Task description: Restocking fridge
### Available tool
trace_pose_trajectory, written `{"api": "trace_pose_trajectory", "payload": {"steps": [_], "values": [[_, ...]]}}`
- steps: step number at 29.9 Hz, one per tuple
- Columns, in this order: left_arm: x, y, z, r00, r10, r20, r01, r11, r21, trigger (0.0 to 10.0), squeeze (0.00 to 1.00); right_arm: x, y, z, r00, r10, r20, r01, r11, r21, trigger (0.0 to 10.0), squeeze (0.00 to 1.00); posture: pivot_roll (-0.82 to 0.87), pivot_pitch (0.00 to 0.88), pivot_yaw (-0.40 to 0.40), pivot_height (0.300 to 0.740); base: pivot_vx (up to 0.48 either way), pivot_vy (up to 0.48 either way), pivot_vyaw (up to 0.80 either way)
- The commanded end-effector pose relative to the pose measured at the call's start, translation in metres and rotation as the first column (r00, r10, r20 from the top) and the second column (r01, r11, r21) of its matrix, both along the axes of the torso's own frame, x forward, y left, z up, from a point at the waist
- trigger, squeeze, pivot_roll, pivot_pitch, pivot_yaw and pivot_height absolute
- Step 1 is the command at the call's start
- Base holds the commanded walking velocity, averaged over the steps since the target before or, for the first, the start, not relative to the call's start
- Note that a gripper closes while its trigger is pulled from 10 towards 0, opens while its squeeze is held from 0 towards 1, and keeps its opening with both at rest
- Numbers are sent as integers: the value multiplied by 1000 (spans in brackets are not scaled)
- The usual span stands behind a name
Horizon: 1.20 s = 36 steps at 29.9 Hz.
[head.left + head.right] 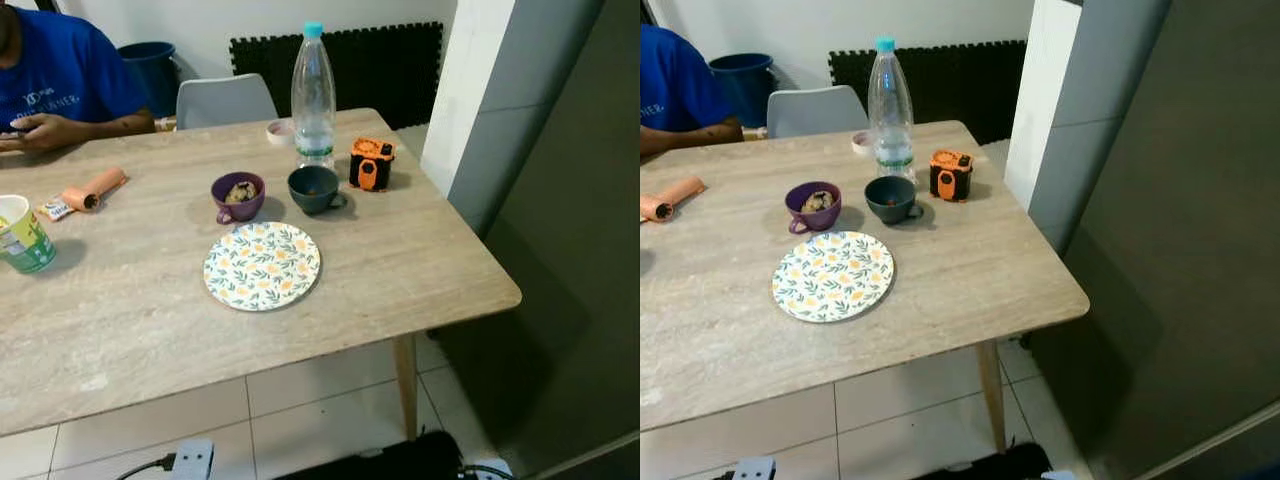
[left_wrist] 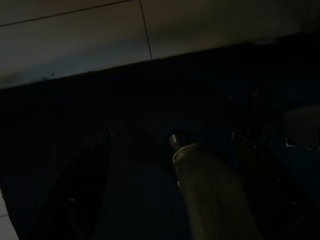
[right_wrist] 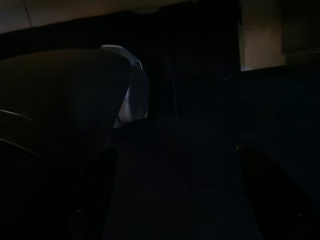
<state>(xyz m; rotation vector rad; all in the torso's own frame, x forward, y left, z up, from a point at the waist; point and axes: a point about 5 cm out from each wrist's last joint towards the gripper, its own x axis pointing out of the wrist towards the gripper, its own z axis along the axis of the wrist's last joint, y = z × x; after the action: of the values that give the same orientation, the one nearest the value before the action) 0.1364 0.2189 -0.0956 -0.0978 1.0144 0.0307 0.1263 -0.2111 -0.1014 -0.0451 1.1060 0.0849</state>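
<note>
Looking down from the head views, a wooden table (image 1: 400, 270) carries a tall water bottle (image 1: 313, 95) toward its far side, well apart from the grey fridge panel (image 1: 1180, 250) on the right. Near the bottle sit a dark bowl (image 1: 314, 189), a purple cup (image 1: 238, 196) and an orange-and-black gadget (image 1: 371, 164); a floral plate (image 1: 262, 265) lies nearer. A person in a blue shirt (image 1: 60, 70) sits at the far left.

The left wrist view is very dark: the left gripper (image 2: 172, 200) hangs over tiled floor (image 2: 75, 35), fingers spread and holding nothing.

The right wrist view is darker still: the right gripper (image 3: 172, 200) hangs likewise, fingers apart, empty.
</note>
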Motion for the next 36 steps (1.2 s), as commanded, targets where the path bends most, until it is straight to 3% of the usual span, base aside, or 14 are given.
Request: {"api": "trace_pose_trajectory", "payload": {"steps": [1, 9, 15, 19, 20, 23, 25, 26, 29, 30, 32, 33, 35, 36], "values": [[-6, -1, -2, 1000, 17, -21, -17, 1000, 1, 10000, 0, 0, -1, 0, 1000, -2, 1, 2, 1000, -1, 10000, 0, -44, 79, 12, 740, 0, 0, 0], [-8, 5, -2, 999, 37, -26, -37, 999, 29, 10000, 0, 0, -1, 0, 1000, -2, 2, 2, 1000, -1, 10000, 0, -44, 79, 12, 740, 0, 0, 0], [-12, 37, 5, 977, 212, 17, -212, 972, 100, 10000, 0, -1, -3, 0, 1000, -4, 3, 4, 1000, -3, 10000, 0, -45, 79, 14, 740, 0, 0, 0], [-19, 79, 17, 879, 465, 105, -477, 865, 159, 10000, 0, -1, -3, 1, 1000, -2, 3, 2, 1000, -3, 10000, 0, -43, 80, 13, 740, 0, 0, 0], [-22, 99, 26, 807, 568, 162, -589, 791, 165, 10000, 0, -1, -4, 1, 1000, -1, 3, 1, 1000, -3, 10000, 0, -41, 82, 12, 740, 0, 0, 0], [-24, 107, 30, 775, 604, 185, -631, 757, 170, 10000, 0, -1, -4, 1, 1000, 0, 3, 0, 1000, -3, 10000, 0, -41, 82, 12, 740, 0, 0, 0], [-30, 134, 43, 639, 722, 266, -768, 621, 157, 10000, 0, -1, -4, 1, 1000, 3, 3, -3, 1000, -3, 10000, 0, -38, 84, 10, 740, 0, 0, 0], [-30, 134, 43, 639, 722, 266, -768, 621, 157, 10000, 0, -1, -4, 1, 1000, 3, 3, -3, 1000, -3, 10000, 0, -38, 84, 10, 740, 0, 0, 0], [-43, 183, 76, 339, 838, 427, -939, 329, 101, 10000, 0, 0, -4, 1, 1000, 6, 5, -6, 1000, -3, 10000, 0, -38, 86, 9, 740, 0, 0, 0], [-43, 183, 76, 339, 838, 427, -939, 329, 101, 10000, 0, 0, -4, 1, 1000, 6, 5, -6, 1000, -3, 10000, 0, -38, 86, 9, 740, 0, 0, 0], [-49, 215, 106, 130, 841, 525, -990, 141, 18, 10000, 0, 1, -4, 1, 1000, 9, 5, -9, 1000, -3, 10000, 0, -37, 87, 8, 740, 0, 0, 0], [-49, 215, 106, 130, 841, 525, -990, 141, 18, 10000, 0, 1, -4, 1, 1000, 9, 5, -9, 1000, -3, 10000, 0, -37, 87, 8, 740, 0, 0, 0], [-46, 245, 144, -9, 782, 623, -997, 44, -71, 10000, 0, 1, -5, 2, 1000, 11, 6, -11, 1000, -4, 10000, 0, -37, 87, 8, 740, 0, 0, 0], [-46, 245, 144, -9, 782, 623, -997, 44, -71, 10000, 0, 1, -5, 2, 1000, 11, 6, -11, 1000, -4, 10000, 0, -37, 87, 8, 740, 0, 0, 0]]}}
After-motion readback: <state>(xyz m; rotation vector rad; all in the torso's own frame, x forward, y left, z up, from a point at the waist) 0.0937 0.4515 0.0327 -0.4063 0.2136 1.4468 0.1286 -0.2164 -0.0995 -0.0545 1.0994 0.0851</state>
